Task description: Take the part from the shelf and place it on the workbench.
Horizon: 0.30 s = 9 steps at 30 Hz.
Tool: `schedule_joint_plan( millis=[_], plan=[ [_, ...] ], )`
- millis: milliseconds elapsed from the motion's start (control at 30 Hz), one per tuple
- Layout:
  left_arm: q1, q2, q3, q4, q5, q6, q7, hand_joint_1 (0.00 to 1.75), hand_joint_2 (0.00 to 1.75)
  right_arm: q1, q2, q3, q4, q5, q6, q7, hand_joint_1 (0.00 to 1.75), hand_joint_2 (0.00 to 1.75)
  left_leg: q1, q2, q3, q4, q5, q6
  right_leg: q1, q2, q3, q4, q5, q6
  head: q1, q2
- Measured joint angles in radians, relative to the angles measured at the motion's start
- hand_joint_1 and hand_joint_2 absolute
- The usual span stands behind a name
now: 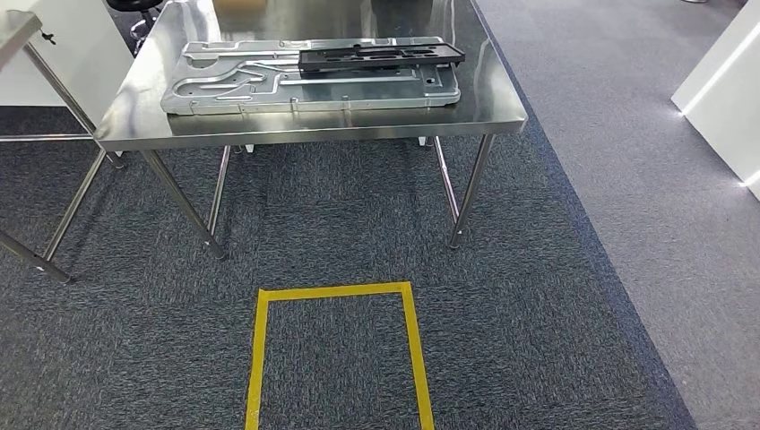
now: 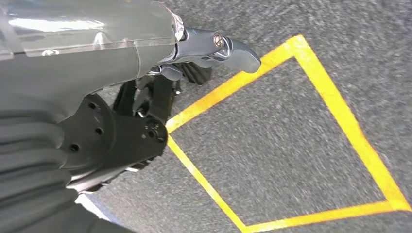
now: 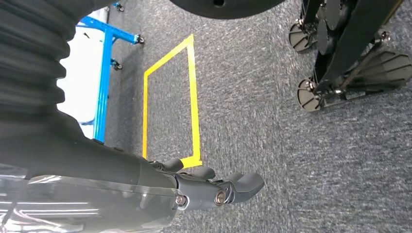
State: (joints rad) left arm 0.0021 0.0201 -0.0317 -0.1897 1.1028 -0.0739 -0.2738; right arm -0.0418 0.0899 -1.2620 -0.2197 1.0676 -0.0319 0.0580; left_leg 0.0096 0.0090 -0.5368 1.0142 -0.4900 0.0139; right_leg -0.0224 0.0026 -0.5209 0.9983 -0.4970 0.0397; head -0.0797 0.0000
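Note:
A flat black part (image 1: 381, 56) with several cut-outs lies on a large silver metal plate (image 1: 269, 90), which rests on the steel workbench (image 1: 143, 103) ahead of me. Both arms hang at my sides. In the left wrist view my left hand (image 2: 209, 53) hovers above the carpet with its thumb stretched out and nothing in it. My right hand (image 3: 214, 187) also hangs over the carpet, fingers extended and empty.
A yellow tape rectangle (image 1: 336, 354) marks the carpet in front of the workbench. A second steel table (image 1: 18, 36) stands at the far left and a white cabinet (image 1: 726, 90) at the right. A blue wheeled frame (image 3: 104, 73) stands beyond another yellow rectangle (image 3: 170, 97).

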Motion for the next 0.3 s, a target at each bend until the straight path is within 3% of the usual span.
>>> schedule_joint_plan(
  millis=[67,200,300],
  plan=[
    [0.006,0.0,0.0,-0.005,0.0,0.003,0.013,0.0,1.75,0.008,-0.004,0.053,-0.006,-0.049,-0.001,-0.001,0.0,1.75,0.001,0.0,0.0,0.0,0.0,0.0,0.0,0.0,0.0,0.0,0.0,0.0,0.0,0.0],
    [0.016,0.0,0.0,-0.02,0.0,0.009,0.037,0.0,0.0,0.024,-0.012,0.16,-0.019,-0.144,0.0,-0.006,0.0,0.0,0.0,0.0,0.0,0.0,0.0,0.0,-0.001,0.0,0.0,0.0,0.0,0.0,0.0,0.0],
    [0.024,0.0,0.001,-0.03,0.0,0.011,0.053,0.0,0.0,0.034,-0.017,0.231,-0.028,-0.205,0.002,-0.009,0.0,0.0,0.0,0.0,0.0,0.001,0.0,0.0,-0.001,0.0,0.0,0.0,0.001,0.0,0.0,0.0]
  ],
)
